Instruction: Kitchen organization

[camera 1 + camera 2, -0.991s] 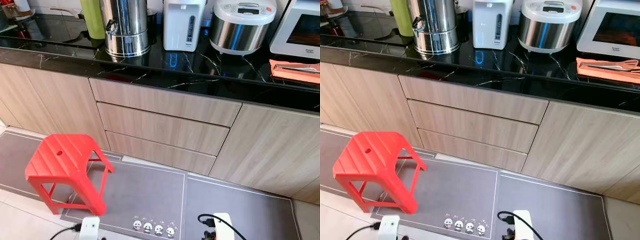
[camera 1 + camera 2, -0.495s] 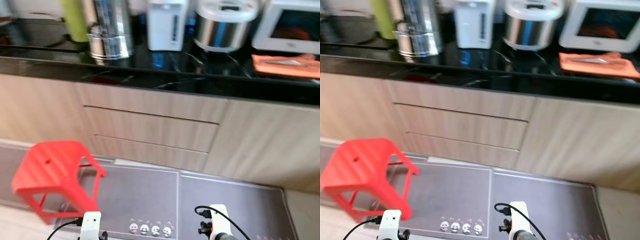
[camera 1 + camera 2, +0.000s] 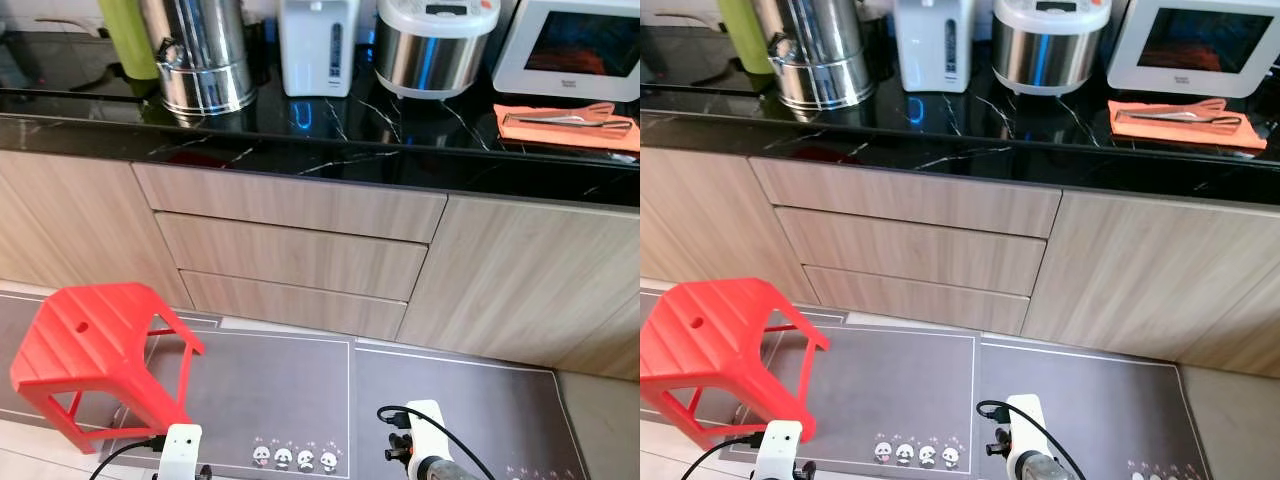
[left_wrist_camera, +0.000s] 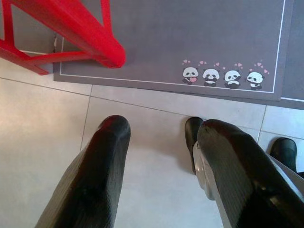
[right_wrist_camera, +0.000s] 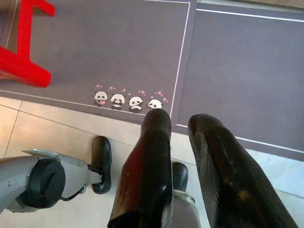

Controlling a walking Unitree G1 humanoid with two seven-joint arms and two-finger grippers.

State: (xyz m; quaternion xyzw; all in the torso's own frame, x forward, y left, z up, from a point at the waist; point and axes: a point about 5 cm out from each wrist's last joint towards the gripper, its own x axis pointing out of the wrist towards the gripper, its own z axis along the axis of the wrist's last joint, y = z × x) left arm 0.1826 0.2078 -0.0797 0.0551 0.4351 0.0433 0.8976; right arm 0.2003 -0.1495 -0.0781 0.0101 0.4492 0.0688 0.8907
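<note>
Kitchen counter [image 3: 300,140], black with marble veining, spans the view above three wooden drawers [image 3: 290,250]. On it from left: steel urn [image 3: 200,55], white water boiler [image 3: 318,45], rice cooker [image 3: 432,45], microwave [image 3: 575,45], and an orange cloth [image 3: 565,125] with tongs on top. Grey mat [image 3: 270,400] lies below, carrying a red stool [image 3: 95,355]. Left gripper [image 4: 161,161] hangs over floor tiles, fingers wide apart, holding nothing. Right gripper [image 5: 180,152] hangs low, fingers slightly parted, empty.
</note>
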